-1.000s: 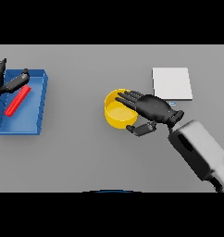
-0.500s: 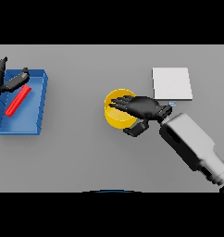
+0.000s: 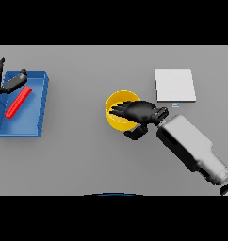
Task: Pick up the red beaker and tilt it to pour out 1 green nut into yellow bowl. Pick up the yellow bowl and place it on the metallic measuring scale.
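Note:
The yellow bowl (image 3: 115, 114) stands on the table's middle. My right hand (image 3: 140, 112) lies across its right half, fingers stretched straight over the opening and the thumb (image 3: 134, 134) outside the near rim; it is open. The red beaker (image 3: 18, 102) lies on its side in the blue tray (image 3: 38, 115) at the left. My left hand (image 3: 4, 84) hangs open over the tray's far left corner, just beside the beaker's upper end. The metallic scale (image 3: 175, 84), a pale square plate, sits to the bowl's far right. I see no green nut.
The right forearm (image 3: 191, 146) runs from the lower right corner toward the bowl, passing just near of the scale. Bare grey table lies between the tray and the bowl.
My right hand has slid leftward further over the bowl and turned, its forearm swinging nearer. The bowl, the beaker and the left hand have stayed put.

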Robot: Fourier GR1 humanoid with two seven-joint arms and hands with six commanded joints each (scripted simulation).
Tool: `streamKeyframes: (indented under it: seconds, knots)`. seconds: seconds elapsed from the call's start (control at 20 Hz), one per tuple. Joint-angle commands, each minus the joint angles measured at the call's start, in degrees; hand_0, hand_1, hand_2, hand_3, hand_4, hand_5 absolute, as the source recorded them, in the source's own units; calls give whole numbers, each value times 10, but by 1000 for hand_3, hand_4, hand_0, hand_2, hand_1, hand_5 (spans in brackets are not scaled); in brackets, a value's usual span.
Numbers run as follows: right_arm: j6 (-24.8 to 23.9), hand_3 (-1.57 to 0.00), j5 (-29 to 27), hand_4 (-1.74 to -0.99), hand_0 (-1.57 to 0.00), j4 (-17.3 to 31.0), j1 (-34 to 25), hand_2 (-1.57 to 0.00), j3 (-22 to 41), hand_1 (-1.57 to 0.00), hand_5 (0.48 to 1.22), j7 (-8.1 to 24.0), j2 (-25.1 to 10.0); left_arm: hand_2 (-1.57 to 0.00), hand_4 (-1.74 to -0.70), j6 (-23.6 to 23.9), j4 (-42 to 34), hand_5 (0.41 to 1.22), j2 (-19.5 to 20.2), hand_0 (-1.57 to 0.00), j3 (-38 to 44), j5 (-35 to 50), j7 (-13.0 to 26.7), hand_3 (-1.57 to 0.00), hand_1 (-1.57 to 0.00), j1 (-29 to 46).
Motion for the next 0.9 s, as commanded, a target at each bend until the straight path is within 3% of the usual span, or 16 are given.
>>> streamKeyframes:
  seconds: [0.0,0.1,0.2,0.35,0.45,0.55,0.85]
  knots:
    - [3,-94,5,-1339,-16,1,-4,-68,3,-40,784,11,3,1,-792,0,0,725,3,1,1,1,-9,1,1,5]
    - [-4,-249,14,-1387,-258,9,-10,-233,10,-236,900,3,2,1,-793,-1,5,722,-8,1,1,2,-5,1,1,-3]
    - [3,-472,8,-1488,-721,13,-9,-624,11,-664,1016,-14,-3,1,-795,2,0,725,-1,1,3,3,-1,1,1,1]
    - [43,-867,-2,-1604,-1136,9,-17,-1086,13,-1107,1116,-20,-13,1,-799,6,-11,728,5,1,2,3,0,1,1,7]
    - [52,-1019,-9,-1649,-1292,-8,-8,-1261,11,-1274,1154,-8,-18,1,-799,10,-13,727,1,1,-1,-1,5,1,1,5]
    - [52,-1142,-12,-1682,-1393,-3,-12,-1314,11,-1381,1178,-16,-20,1,-802,12,-19,725,5,1,2,3,2,1,1,8]
    - [60,-1192,-28,-1726,-1524,-34,-11,-1470,1,-1521,1210,8,-29,1,-802,13,-29,724,16,1,3,3,8,1,1,14]
